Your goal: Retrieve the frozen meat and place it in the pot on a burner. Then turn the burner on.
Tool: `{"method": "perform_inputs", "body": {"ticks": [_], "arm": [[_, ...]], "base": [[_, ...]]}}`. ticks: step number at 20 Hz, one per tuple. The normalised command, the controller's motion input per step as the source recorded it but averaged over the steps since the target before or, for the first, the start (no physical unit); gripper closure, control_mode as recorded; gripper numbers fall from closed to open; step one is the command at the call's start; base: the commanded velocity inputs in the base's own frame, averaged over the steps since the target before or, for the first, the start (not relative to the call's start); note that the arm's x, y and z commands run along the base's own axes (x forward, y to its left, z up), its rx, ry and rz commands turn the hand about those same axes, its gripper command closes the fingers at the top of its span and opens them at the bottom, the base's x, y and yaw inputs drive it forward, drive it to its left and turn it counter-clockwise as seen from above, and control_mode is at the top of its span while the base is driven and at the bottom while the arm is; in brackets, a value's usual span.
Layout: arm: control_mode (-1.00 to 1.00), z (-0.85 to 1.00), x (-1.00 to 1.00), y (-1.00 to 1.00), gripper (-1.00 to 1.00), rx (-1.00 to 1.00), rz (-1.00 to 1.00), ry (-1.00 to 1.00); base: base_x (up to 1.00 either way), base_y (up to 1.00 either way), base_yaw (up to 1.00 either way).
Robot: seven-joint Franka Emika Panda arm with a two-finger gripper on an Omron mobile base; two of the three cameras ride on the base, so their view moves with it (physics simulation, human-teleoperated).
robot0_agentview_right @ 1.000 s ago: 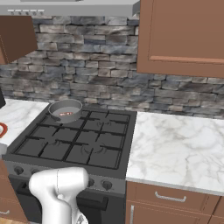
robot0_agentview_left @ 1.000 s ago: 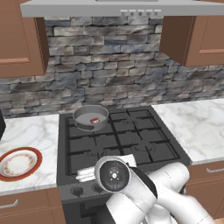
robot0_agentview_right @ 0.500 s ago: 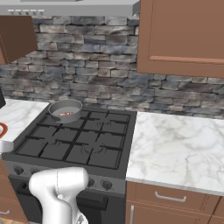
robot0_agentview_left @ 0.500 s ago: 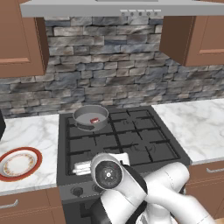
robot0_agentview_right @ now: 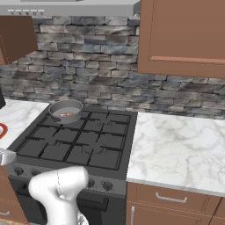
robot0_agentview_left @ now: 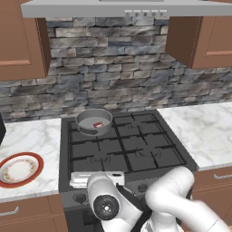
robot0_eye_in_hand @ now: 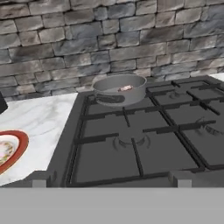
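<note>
At centre left of the left base view, the pot (robot0_agentview_left: pixel 94 122) sits on the back left burner of the stove (robot0_agentview_left: pixel 122 149), and the meat (robot0_agentview_left: pixel 97 124) lies inside it as a small red patch. From the right base view the same pot (robot0_agentview_right: pixel 66 110) appears at upper left of the hob, the meat (robot0_agentview_right: pixel 66 114) on its floor and a short dark handle pointing toward the frame's lower left. Low in the left base view, the gripper (robot0_agentview_left: pixel 97 178) hangs at the stove's front edge, above the knobs (robot0_agentview_left: pixel 82 197); its jaws stand wide apart, holding nothing. A plate (robot0_agentview_left: pixel 19 168) with an orange-red rim rests on the marble counter (robot0_agentview_left: pixel 34 140) at the frame's left, well apart from the pot. Through the hand view the pot (robot0_eye_in_hand: pixel 119 89) stands above centre with the meat (robot0_eye_in_hand: pixel 126 88) just visible over its rim, the plate (robot0_eye_in_hand: pixel 9 150) at the left edge and black grates across the middle.
</note>
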Motion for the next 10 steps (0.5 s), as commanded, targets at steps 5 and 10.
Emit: {"method": "perform_inputs", "body": {"ticks": [5, 10], "arm": [[-1.0, -0.41, 0.0, 0.0, -1.0, 0.11, -0.04, -0.22], [-1.0, -0.34, -0.02, 0.0, -1.0, 0.06, -0.01, -0.24]], "base": [[0.0, 0.0, 0.0], [0.0, 0.0, 0.0]]}}
